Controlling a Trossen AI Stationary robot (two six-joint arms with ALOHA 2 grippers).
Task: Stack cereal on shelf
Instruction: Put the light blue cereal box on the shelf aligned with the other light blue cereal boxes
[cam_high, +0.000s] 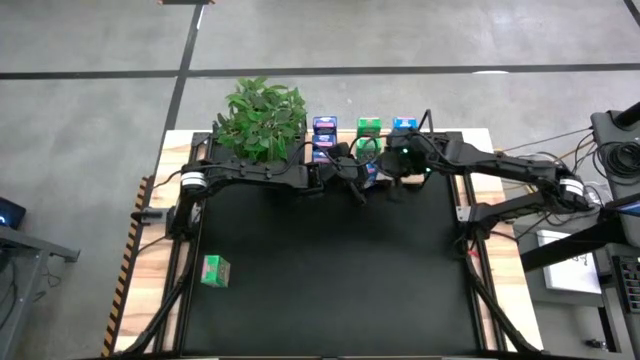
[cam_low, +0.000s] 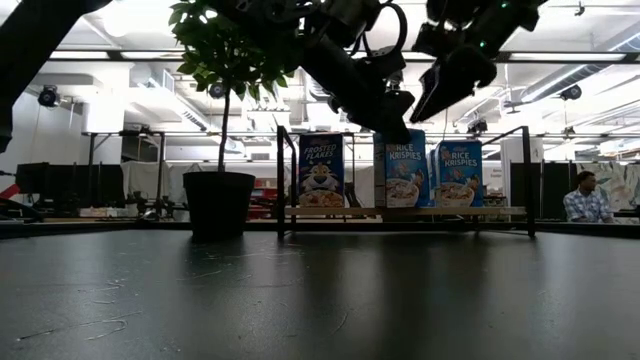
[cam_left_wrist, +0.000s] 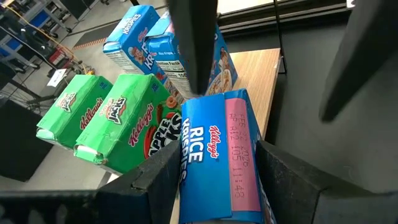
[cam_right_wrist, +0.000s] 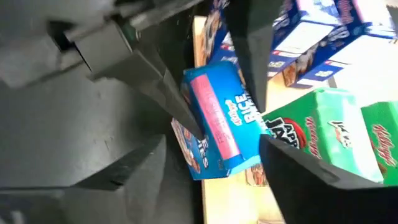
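A light blue cereal box (cam_left_wrist: 214, 155) is clamped in the left gripper (cam_left_wrist: 217, 177) above the shelf (cam_high: 400, 180) at 12 o'clock; the right gripper (cam_right_wrist: 217, 127) is spread wide beside it, holding nothing — a tilted release could topple the green boxes (cam_left_wrist: 115, 121); one green box (cam_high: 214, 270) lies at 8 o'clock on the surface.

- The table (cam_high: 500, 300) is light wood, and a black mat (cam_high: 330, 270) covers most of its top.
- The shelf (cam_low: 400, 211) stands at the far edge of the table.
- Boxes stand on the shelf: dark blue (cam_high: 324, 127), green (cam_high: 369, 127), light blue (cam_high: 404, 125).
- A potted plant (cam_high: 262, 118) stands near the far left corner.
- One green box (cam_high: 215, 270) lies on the mat, near its left edge.
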